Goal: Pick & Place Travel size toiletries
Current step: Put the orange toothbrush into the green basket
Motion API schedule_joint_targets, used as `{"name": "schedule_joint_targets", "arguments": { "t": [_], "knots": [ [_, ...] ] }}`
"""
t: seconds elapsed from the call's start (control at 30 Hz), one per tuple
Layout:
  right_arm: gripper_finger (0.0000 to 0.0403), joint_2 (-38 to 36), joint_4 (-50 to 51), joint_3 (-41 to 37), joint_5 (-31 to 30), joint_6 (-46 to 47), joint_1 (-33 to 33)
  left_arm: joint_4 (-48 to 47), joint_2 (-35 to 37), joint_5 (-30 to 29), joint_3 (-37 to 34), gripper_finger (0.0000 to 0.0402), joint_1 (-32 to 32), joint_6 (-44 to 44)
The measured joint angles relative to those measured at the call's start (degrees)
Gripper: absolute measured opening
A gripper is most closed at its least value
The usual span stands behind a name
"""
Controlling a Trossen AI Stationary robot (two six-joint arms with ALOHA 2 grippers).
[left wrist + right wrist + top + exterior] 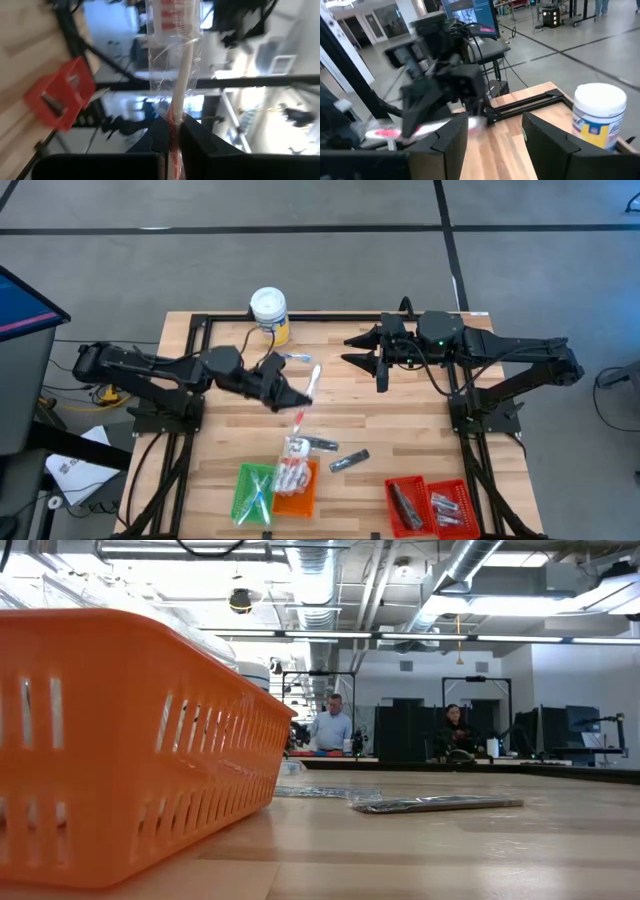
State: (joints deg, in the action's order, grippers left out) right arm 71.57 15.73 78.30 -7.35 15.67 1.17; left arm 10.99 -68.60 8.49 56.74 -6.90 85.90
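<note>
A clear-wrapped white and red stick (pixel 312 380) hangs above the table's middle, with my left gripper (pixel 296 400) shut on it; the left wrist view shows the stick (pixel 181 75) running out past the fingers. My right gripper (pixel 380 372) hovers open at the far right of the middle, holding nothing, its fingers (pixel 451 137) spread toward the left arm. On the table near the front lie a white packet (pixel 297 447) in the orange tray, a silvery piece (pixel 322 444) and a dark grey tube (pixel 350 460). The tube (pixel 435 804) also shows flat on the wood in the low view. My left gripper pinches the stick's red-striped part (pixel 173 119) and its clear wrapper between the two fingers (pixel 159 135). The fingers come level from the table's left and lie across the stick. The stick is lifted clear of the table, its longer end pointing toward the far edge.
A green tray (pixel 252 492) and an orange tray (pixel 296 498) stand at the near edge, a red tray (pixel 430 505) at the near right. A white-lidded tub (pixel 268 310) stands at the far edge, a small blue item (pixel 296 358) near it. People are beyond the table.
</note>
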Motion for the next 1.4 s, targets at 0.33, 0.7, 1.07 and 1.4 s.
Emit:
{"name": "schedule_joint_targets", "arguments": {
  "t": [0.33,0.7,1.07,1.4],
  "knots": [
    [0.0184,0.0,0.43,-0.01,-0.15,6.3,1.55,-18.7,0.02,-9.57,3.64,0.0014,-14.98,0.28],
    [0.0182,0.0,0.5,0.0,-0.16,6.41,2.51,-34.38,0.02,-15.19,3.64,0.0014,-27.08,10.55],
    [0.018,0.04,0.46,0.0,-0.17,6.41,2.45,-47.53,-0.75,-10.53,3.64,0.0014,-35.21,18.57],
    [0.0185,2.18,-0.4,0.18,-0.2,6.57,2.45,-49.6,-9.22,1.49,3.64,0.0014,-35.8,19.12]
  ]
}}
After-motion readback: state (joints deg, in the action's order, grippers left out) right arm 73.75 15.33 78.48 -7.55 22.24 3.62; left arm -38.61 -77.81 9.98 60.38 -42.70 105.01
